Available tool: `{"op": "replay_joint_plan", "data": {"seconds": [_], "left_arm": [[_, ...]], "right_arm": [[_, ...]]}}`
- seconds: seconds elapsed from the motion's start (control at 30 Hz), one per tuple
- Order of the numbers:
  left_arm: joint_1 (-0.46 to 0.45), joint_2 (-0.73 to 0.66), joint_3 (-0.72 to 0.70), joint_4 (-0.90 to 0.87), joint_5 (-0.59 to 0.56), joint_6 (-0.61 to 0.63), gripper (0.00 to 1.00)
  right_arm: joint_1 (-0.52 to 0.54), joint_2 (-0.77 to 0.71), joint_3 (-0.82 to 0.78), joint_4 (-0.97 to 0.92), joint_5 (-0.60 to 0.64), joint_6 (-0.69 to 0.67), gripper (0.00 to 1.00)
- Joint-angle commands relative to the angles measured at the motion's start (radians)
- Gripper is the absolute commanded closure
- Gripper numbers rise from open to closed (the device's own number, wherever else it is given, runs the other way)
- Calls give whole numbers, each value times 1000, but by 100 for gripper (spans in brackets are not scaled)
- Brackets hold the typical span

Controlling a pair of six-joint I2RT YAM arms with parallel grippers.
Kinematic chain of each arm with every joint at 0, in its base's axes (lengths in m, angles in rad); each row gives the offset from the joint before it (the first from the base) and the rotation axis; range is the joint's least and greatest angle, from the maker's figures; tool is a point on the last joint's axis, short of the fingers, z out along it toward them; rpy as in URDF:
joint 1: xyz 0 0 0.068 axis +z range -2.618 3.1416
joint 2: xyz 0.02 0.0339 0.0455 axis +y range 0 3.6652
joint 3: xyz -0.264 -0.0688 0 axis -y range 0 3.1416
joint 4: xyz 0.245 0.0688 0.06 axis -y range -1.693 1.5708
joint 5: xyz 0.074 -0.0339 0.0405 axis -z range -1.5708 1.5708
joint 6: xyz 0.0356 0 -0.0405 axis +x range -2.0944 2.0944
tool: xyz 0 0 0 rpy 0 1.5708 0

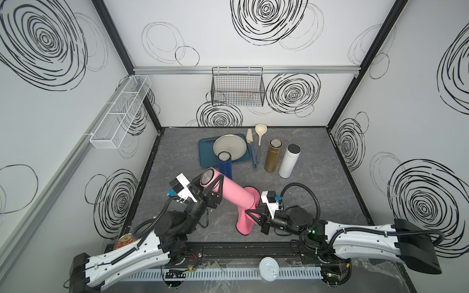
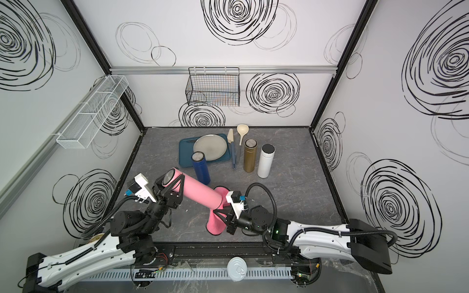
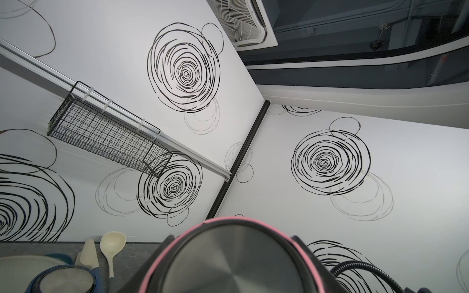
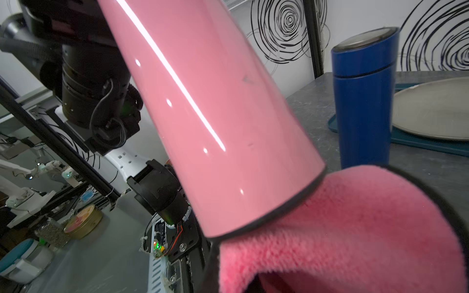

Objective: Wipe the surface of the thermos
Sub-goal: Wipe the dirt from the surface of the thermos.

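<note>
Left hand [image 1: 213,184] was clenched on the pink thermos [image 1: 234,192] near its lid, holding it tilted above the tabletop [image 1: 317,197], with the base end low and against the cloth [image 1: 244,223]. Right hand [image 1: 258,217] was clenched on that cloth, which hung toward the tabletop. Judged mid-wipe at the base end; the next stroke likely calls for running the cloth up the body toward the lid, thermos held steady.
</note>
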Motion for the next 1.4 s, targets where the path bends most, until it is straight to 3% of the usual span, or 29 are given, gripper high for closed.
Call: {"op": "replay_joint_plan", "data": {"seconds": [0.0,0.2,0.43,0.57,0.67,0.8,1.0,1.13,1.37], "left_arm": [[2,-1,48,69,20,-21,100],[2,-16,45,57,16,-24,100],[2,-6,46,62,14,-23,100],[3,-5,46,61,13,-23,100],[3,-11,46,54,13,-23,100],[4,-20,41,51,10,-24,100],[3,-11,48,51,13,-23,100],[4,-9,48,56,13,-24,100],[4,-29,38,42,8,-29,100]], "right_arm": [[-5,-10,38,76,12,-20,100],[-141,-109,-18,83,-43,42,100],[8,-25,47,86,-34,-46,100],[10,4,49,103,-24,-48,100],[-42,-42,26,88,-7,-29,100],[-147,-105,-1,90,-112,31,100],[12,-11,78,74,-72,-50,100],[24,57,106,81,-70,-46,100],[-122,-108,11,64,-72,32,100]]}}
